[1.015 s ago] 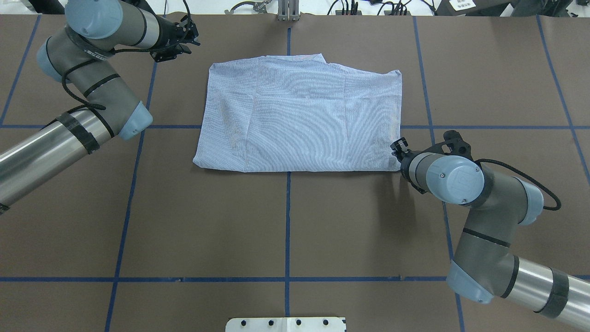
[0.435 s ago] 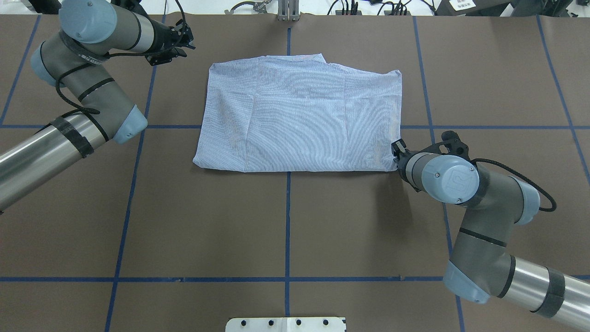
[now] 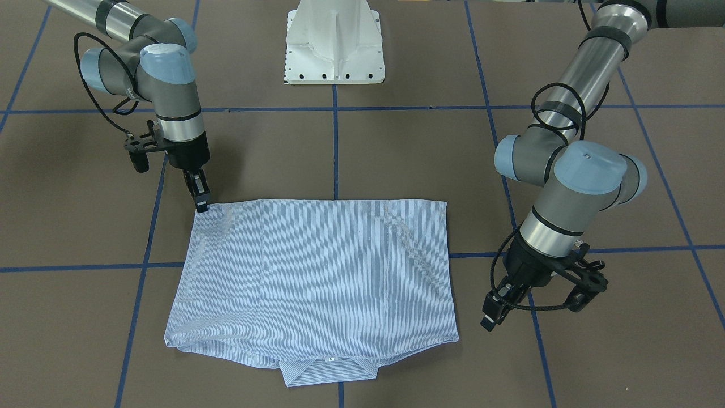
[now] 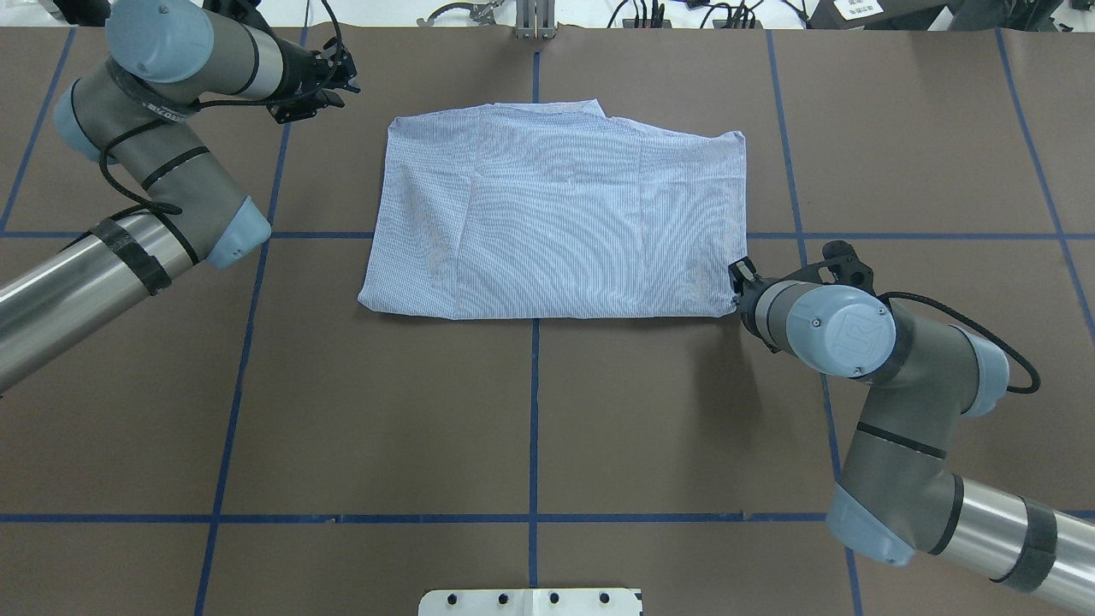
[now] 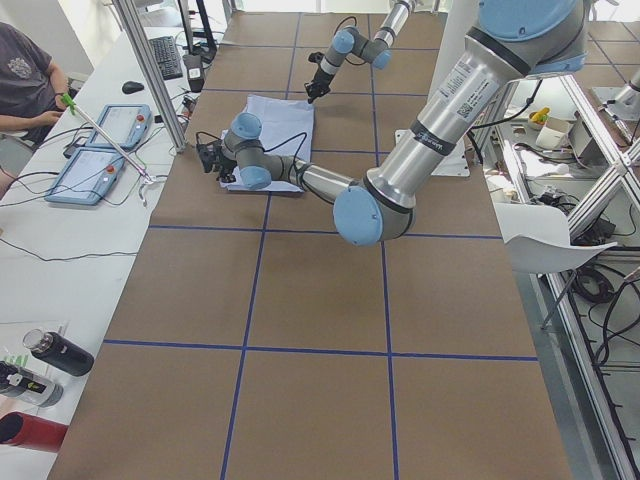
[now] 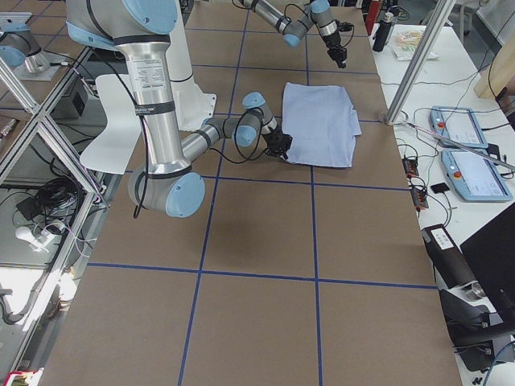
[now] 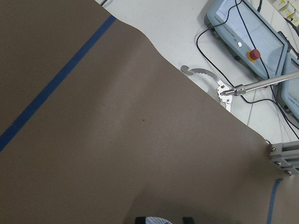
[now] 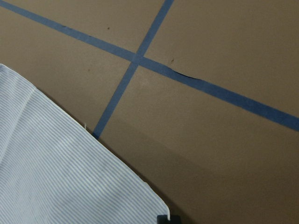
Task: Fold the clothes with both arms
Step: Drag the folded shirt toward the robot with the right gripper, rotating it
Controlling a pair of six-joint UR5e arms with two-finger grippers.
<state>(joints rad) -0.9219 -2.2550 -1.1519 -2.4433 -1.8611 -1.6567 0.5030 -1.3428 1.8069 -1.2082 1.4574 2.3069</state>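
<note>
The shirt (image 4: 556, 222) lies flat on the brown table (image 4: 530, 428) as a folded rectangle. It is light blue with fine white stripes. Its collar (image 3: 329, 369) pokes out from the edge farthest from the robot, and a small white label (image 3: 330, 358) sits just inside that edge. Blue tape lines (image 4: 535, 411) run out from under the shirt on all sides.

The right gripper (image 3: 201, 203) is at the shirt's corner nearest the robot on the robot's right, with its tips down at the hem. In the front-facing view its fingers look narrow. In the right wrist view two dark fingertips show, close together at the shirt's corner. The jaws have a pinch of cloth, and are not fully together. The right arm (image 4: 864, 342) bends away from that corner towards the robot's side.

The left gripper (image 3: 490, 315) hangs beside the shirt's far corner on the robot's left, apart from the cloth, over bare table. In the left wrist view its two dark fingertips (image 7: 188, 219) stand spread with a gap between them. The left arm (image 4: 154, 145) reaches in from the shirt's left.

Beyond the shirt's near edge stands the white pedestal base (image 3: 334, 51). Past its collar edge, off the table, teach pendants (image 7: 247, 32) lie on a white bench.
</note>
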